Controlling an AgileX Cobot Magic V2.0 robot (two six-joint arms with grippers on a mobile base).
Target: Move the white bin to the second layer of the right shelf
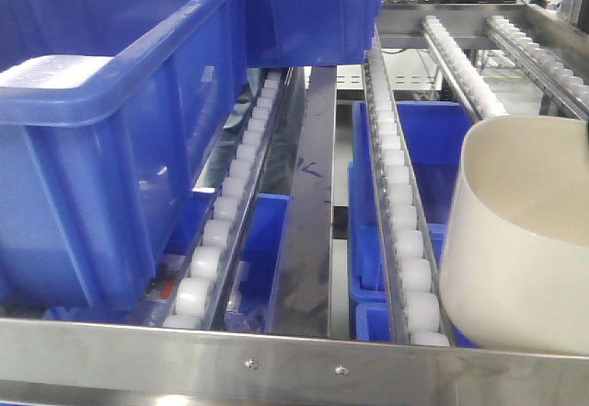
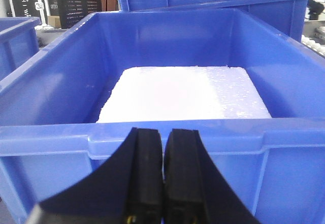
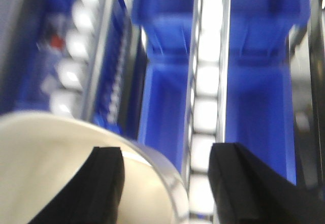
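- Spanning the front view, the right shelf second layer (image 1: 313, 194) runs away from its flat screwed front rail at the bottom edge toward the upper right; its sloping tracks of white rollers (image 1: 398, 203) are partly free on the right half of the frame, so there appears to be room there for the load.
- Filling the upper left of the front view, a large blue crate (image 1: 110, 130) sits on the left tracks with a white foam block (image 2: 183, 94) inside; it is not part of the job and lies well apart from the landing spot.
- Showing at the lower right of the front view, the white bin (image 1: 525, 240) is tilted, its rim above the front rail; whether its base touches the rollers cannot be told, so I leave open whether delivery is finished.
- In the right wrist view, the right pincer (image 3: 167, 183) has its jaws parted around the bin's rim, one finger inside the wall; the picture is blurred, so firm contact cannot be confirmed.
- At the bottom centre of the left wrist view, the left pincer (image 2: 163, 173) is closed on nothing, in front of the crate's near wall.
- Left to do: withdraw.
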